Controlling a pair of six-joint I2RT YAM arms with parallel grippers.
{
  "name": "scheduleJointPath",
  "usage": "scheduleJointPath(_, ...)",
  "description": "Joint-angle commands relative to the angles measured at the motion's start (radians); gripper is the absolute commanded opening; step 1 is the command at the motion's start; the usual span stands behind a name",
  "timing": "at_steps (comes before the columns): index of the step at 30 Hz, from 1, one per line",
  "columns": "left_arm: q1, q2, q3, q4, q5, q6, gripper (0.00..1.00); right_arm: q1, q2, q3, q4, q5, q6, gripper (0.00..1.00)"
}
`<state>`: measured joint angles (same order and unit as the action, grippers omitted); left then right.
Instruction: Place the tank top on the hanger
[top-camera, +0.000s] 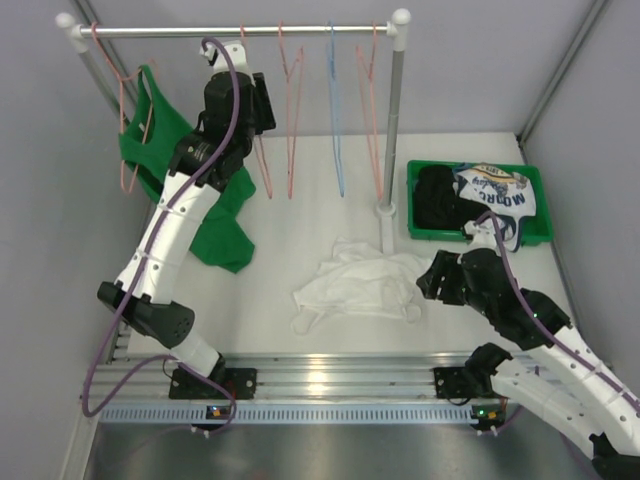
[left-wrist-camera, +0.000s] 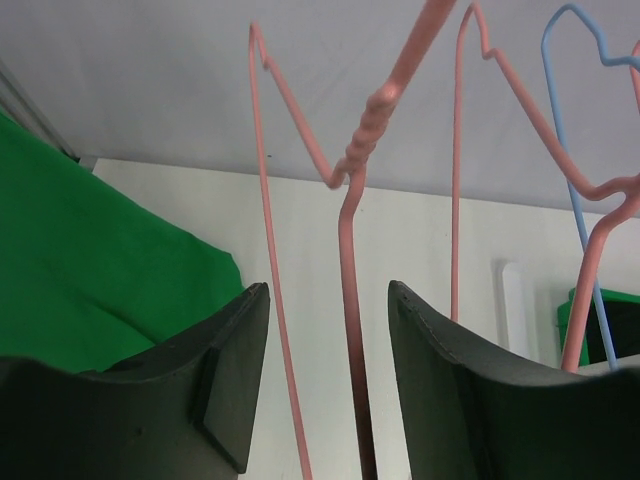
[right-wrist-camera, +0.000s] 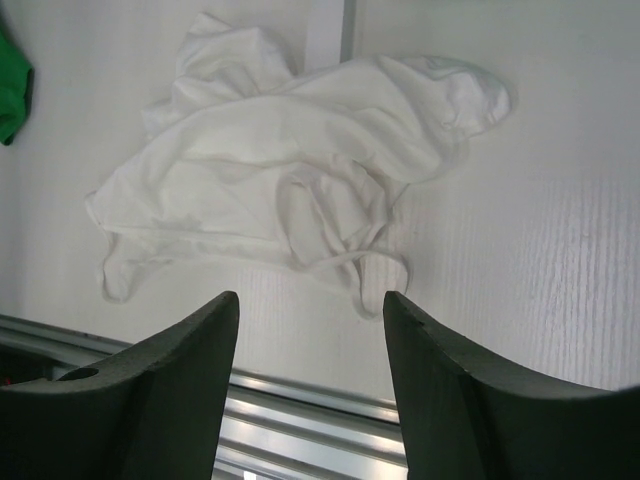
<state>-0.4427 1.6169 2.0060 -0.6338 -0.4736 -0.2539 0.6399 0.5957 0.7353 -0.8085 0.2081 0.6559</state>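
Tank top (top-camera: 360, 283) is found crumpled on the table (top-camera: 280, 250), near the foot of the rack's post (top-camera: 392, 120), with a narrow strap looped toward the near edge. It is touched by neither gripper. The right gripper (right-wrist-camera: 312, 305) is held just beside it on the near-right side, jaws spread and nothing between them. The hanger (left-wrist-camera: 347, 260) is hung from the rod (top-camera: 240, 31), and its pink wire is straddled by the left gripper (left-wrist-camera: 328, 287), whose jaws are parted, with no contact on the wire to be made out. A blue hanger (top-camera: 335, 120) and a green top (top-camera: 222, 240) are hung on the same rod. The task is judged barely begun: the top is not yet lifted and no strap is threaded. The top is yet to be picked up, and the hanger's shoulders are yet to be passed under its straps.
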Motion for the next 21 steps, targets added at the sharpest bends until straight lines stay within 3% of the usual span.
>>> scheduleJointPath(1, 0.006, -0.038, 0.026, 0.016, 0.013, 0.025, 0.56, -0.009, -0.007, -0.011, 0.025, -0.013, -0.004, 0.6)
scheduleJointPath(6, 0.006, -0.029, 0.037, -0.013, -0.025, 0.024, 0.53, -0.009, -0.008, -0.019, 0.029, -0.015, -0.004, 0.6)
scheduleJointPath(13, 0.006, -0.026, 0.043, -0.038, -0.074, 0.05, 0.36, -0.009, -0.011, -0.022, 0.028, -0.018, -0.006, 0.6)
scheduleJointPath(21, 0.006, -0.022, 0.048, -0.037, -0.062, 0.074, 0.27, -0.009, -0.013, -0.023, 0.025, -0.018, -0.007, 0.6)
